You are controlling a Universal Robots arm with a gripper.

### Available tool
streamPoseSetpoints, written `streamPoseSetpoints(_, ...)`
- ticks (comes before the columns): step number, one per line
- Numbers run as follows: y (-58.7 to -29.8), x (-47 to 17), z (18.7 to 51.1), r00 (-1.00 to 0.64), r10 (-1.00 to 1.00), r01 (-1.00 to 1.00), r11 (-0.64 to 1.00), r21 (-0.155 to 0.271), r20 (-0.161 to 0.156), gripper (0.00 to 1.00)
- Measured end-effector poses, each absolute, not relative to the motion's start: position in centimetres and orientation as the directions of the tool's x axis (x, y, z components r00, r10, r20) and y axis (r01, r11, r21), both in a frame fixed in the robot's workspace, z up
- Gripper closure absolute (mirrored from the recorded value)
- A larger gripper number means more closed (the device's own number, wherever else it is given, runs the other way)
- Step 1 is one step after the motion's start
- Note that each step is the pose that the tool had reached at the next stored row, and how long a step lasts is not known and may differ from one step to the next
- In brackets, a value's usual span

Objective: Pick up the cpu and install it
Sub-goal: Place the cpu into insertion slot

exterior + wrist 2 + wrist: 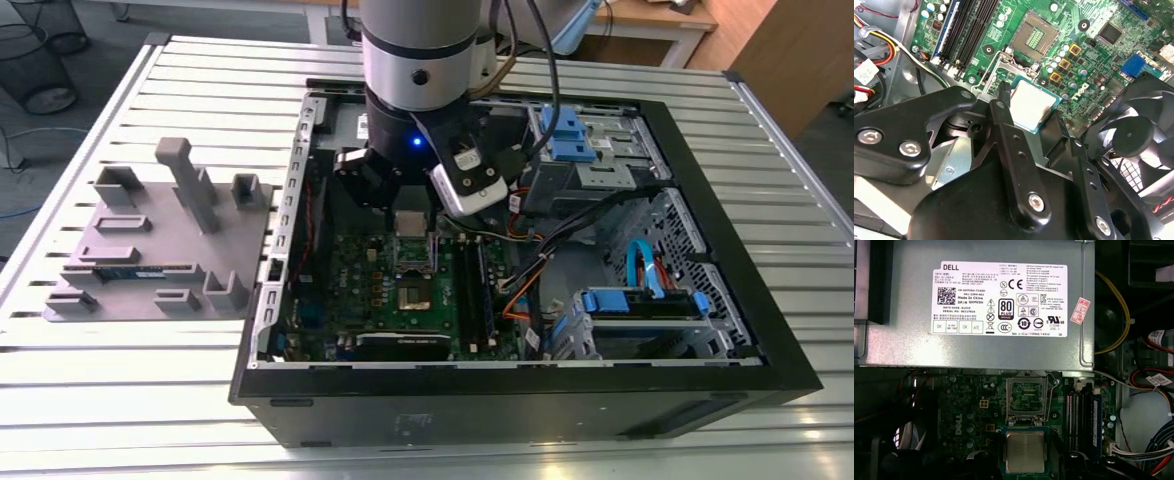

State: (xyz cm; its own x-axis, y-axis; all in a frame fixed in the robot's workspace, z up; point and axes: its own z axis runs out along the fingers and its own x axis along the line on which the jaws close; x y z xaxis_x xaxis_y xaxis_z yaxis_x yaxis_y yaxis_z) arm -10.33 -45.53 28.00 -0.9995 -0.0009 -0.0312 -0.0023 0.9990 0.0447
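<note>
Second wrist view: the gripper [1030, 109] has its two black fingers [1009, 135] closed in on opposite edges of the one cpu [1033, 102]. The chip is pinched between them with its silver top facing up and a thin green rim showing around it. The cpu is held above the green motherboard [1094, 65], just beside the single socket [1036, 35]. The socket's frame is open and its contact bed is bare. In the first wrist view the cpu [1025, 451] sits just short of that same open socket [1026, 397].

Beyond the socket, one bank of long memory slots [966, 25] runs along the board; how many slots it has I cannot tell. One black fan [1139, 135] is close to the gripper on the other side. One grey power supply [904, 300] with a white label lies past the socket.

In the exterior view the arm [420, 60] reaches down into the one open computer case [534, 400], which stands mid-worktop. One grey tray [147, 215] rests near the slatted worktop's [134, 400] edge on the exterior view's left, well apart from the gripper. It carries one green memory stick [134, 271].
</note>
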Motion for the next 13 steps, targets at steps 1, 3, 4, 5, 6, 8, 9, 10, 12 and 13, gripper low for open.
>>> streamPoseSetpoints(1, -45.53, -10.33, 28.00, -1.000, -0.001, -0.002, 0.999, 0.045, -0.031, 0.53)
streamPoseSetpoints(3, -45.53, -10.33, 28.00, -1.000, -0.001, -0.002, 0.999, 0.045, -0.031, 0.53)
streamPoseSetpoints(4, -45.53, -10.33, 28.00, -1.000, -0.001, -0.002, 0.999, 0.045, -0.031, 0.53)
streamPoseSetpoints(5, -45.53, -10.33, 28.00, -1.000, -0.001, -0.002, 0.999, 0.045, -0.031, 0.53)
streamPoseSetpoints(6, -45.53, -10.33, 27.99, -1.000, -0.001, -0.002, 0.999, 0.045, -0.031, 0.53)
streamPoseSetpoints(8, -45.53, -10.33, 27.90, -1.000, -0.001, -0.002, 0.999, 0.045, -0.031, 0.53)
streamPoseSetpoints(9, -45.55, -10.33, 27.85, -1.000, -0.001, -0.002, 0.999, 0.045, -0.031, 0.53)
streamPoseSetpoints(10, -45.56, -10.33, 27.77, -1.000, -0.001, -0.002, 0.999, 0.045, -0.031, 0.53)
streamPoseSetpoints(12, -45.60, -10.30, 27.55, -1.000, -0.001, -0.002, 0.999, 0.045, -0.031, 0.53)
streamPoseSetpoints(13, -45.63, -10.28, 27.44, -1.000, -0.001, -0.002, 0.999, 0.045, -0.031, 0.53)
